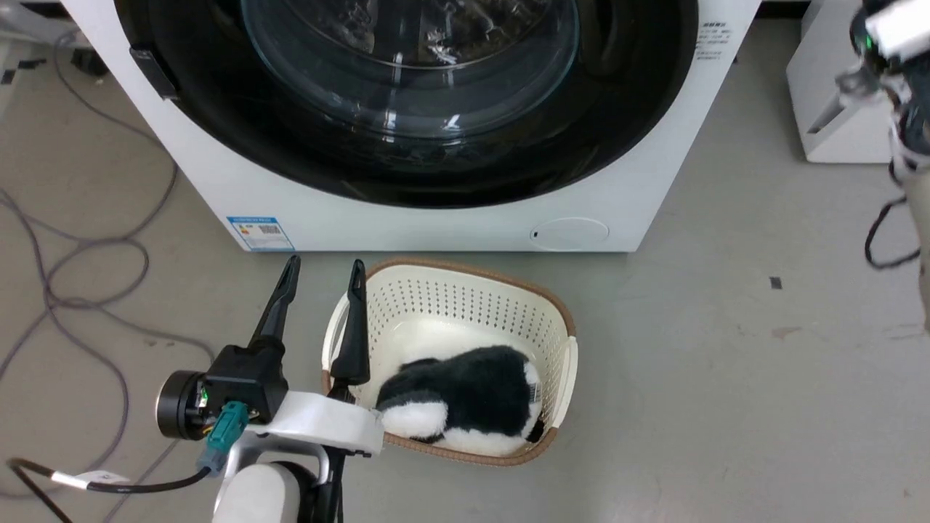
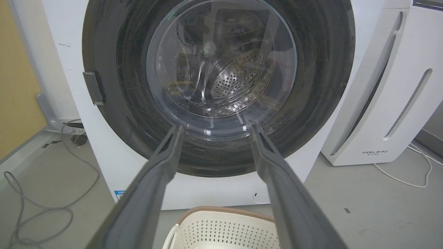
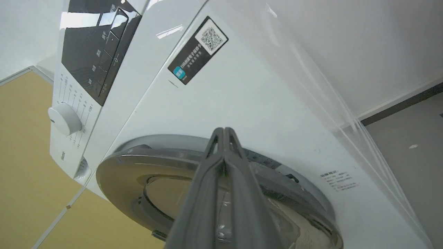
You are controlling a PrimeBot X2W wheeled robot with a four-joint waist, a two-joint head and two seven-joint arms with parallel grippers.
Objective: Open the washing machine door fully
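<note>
Head view, top ctr: washing machine door (image 1: 410,94) is slightly ajar. Lower left: left gripper (image 1: 324,265), fingers spread, empty. Right wrist view: right gripper (image 3: 224,130), fingers pressed together, empty, nr door rim. Opening begun; most of swing left to do.

My head cam looks down; left wrist squarely faces washing machine door (image 2: 221,69) from mid-distance; right wrist close, edge-on — all share it.

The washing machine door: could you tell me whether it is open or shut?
Open a little, it seems: the washing machine door stands slightly off the washing machine, the drum visible through its glass.
</note>
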